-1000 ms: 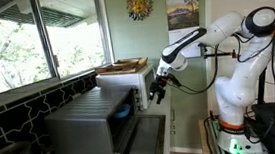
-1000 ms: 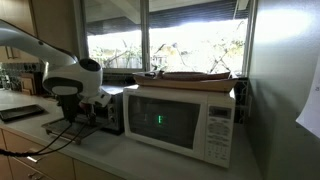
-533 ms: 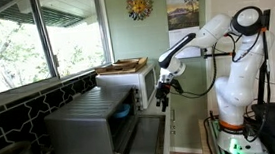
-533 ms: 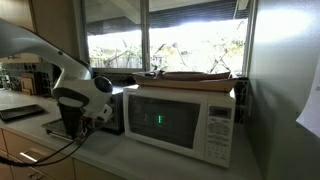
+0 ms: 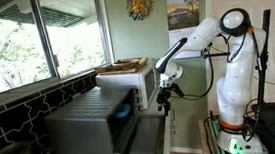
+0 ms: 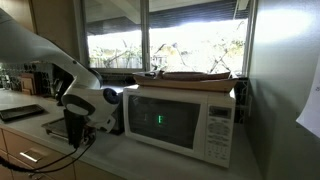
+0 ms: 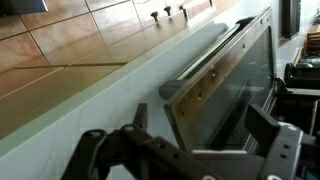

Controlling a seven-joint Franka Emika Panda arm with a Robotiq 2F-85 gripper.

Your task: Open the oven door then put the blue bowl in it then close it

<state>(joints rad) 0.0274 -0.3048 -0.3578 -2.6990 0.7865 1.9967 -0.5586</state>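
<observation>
The pincer (image 7: 188,150) gapes wide and empty, with the lowered oven door (image 7: 225,90) at its 1 o'clock. Beyond, the blue bowl (image 5: 124,112) sits inside the oven (image 5: 81,120). A glancing lift could slip off the door's edge and let it drop.

Lowered oven door (image 5: 146,136) leaves oven (image 5: 81,120) mouth unobstructed.

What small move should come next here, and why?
Probably lower the open gripper toward the free edge of the dark, metal-edged oven door, ready to hook under and lift it. That door lies folded down, the small round blue bowl already shows inside the large ribbed silver-grey oven, and the gripper hangs empty above the door's outer edge.
</observation>
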